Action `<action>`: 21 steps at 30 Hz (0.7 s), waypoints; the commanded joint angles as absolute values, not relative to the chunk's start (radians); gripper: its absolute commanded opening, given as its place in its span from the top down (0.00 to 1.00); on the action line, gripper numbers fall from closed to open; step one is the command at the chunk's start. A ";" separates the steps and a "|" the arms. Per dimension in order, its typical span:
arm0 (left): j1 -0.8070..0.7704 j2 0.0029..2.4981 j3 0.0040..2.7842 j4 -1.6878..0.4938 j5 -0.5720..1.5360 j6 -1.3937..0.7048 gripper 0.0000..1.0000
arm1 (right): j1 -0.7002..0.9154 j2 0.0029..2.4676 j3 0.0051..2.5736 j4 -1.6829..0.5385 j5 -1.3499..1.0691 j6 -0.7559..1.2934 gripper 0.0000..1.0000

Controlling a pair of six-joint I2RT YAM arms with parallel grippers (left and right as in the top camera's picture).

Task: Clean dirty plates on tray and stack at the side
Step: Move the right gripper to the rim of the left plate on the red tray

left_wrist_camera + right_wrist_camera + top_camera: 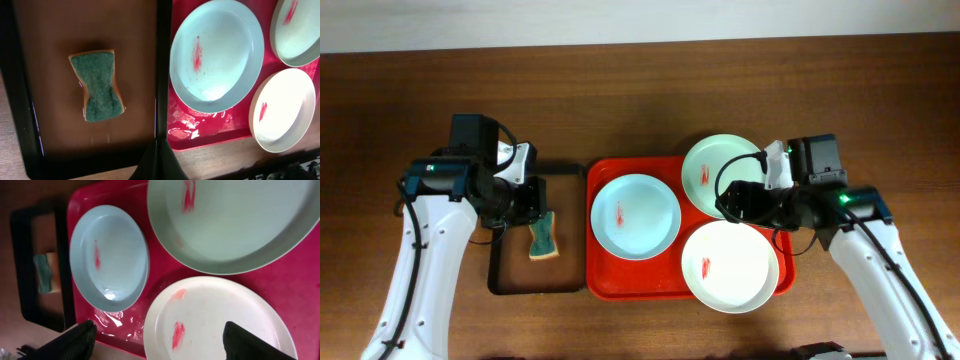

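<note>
The wooden bench (640,100) lies bare along its far side and out beyond both arms. At the middle sits the red tray (610,282), and rim to rim on its left is the smaller black-rimmed tray (520,275).

All three plates are on the red tray, each with a red smear near the centre. The white plate (732,266) at the near right hangs out over the tray's near rim. The mint plate (710,165) at the far right pokes past the far rim and is partly hidden under the right arm. These two lie very close, with a thin strip of red showing between them. The pale blue-white plate (636,216) sits wholly inside the tray, close to its left rim, with wet patches on the tray floor at its near edge.

A green-topped sponge (543,238) lies flat on the black-rimmed tray with bare floor all round it.

The right pincer (160,327) hovers over the near edge of the mint plate, fingers spread wide and holding nothing. The left pincer (160,157) hangs over the black-rimmed tray, fingers pressed together and empty, apart from the sponge.
</note>
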State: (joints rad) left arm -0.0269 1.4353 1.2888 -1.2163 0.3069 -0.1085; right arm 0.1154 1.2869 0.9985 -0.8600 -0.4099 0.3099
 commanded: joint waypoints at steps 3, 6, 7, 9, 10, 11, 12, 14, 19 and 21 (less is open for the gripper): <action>-0.030 1.442 1.297 -1.220 0.307 -0.107 0.88 | 0.181 1.406 1.016 -0.792 -0.415 0.305 0.37; -0.030 1.442 1.297 -1.221 0.292 -0.107 0.63 | 0.249 1.501 1.016 -0.717 -0.415 0.309 0.38; -0.030 1.442 1.297 -1.221 0.292 -0.107 0.59 | 0.270 1.532 1.016 -0.690 -0.414 0.309 0.33; -0.030 1.442 1.296 -1.221 0.292 -0.107 0.55 | 0.286 1.568 1.016 -0.656 -0.407 0.324 0.32; -0.030 1.442 1.296 -1.221 0.291 -0.107 0.54 | 0.289 1.581 1.016 -0.630 -0.403 0.324 0.32; -0.030 1.442 1.296 -1.220 0.292 -0.107 0.54 | 0.289 1.592 1.016 -0.598 -0.379 0.329 0.32; -0.030 1.442 1.296 -1.217 0.292 -0.107 0.54 | 0.289 1.602 1.016 -0.584 -0.360 0.332 0.32; -0.030 1.442 1.295 -1.217 0.291 -0.107 0.54 | 0.289 1.621 1.016 -0.567 -0.355 0.332 0.33; -0.030 1.442 1.294 -1.217 0.292 -0.107 0.54 | 0.368 1.630 1.015 -0.555 -0.318 0.351 0.50; -0.030 1.442 1.293 -1.224 0.291 -0.107 0.54 | 0.410 1.630 1.013 -0.560 -0.215 0.406 0.50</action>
State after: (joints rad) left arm -0.0269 1.4372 1.2884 -1.2190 0.2981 -0.1127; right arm 0.3813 1.6234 0.9985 -0.5602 -0.3058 0.3626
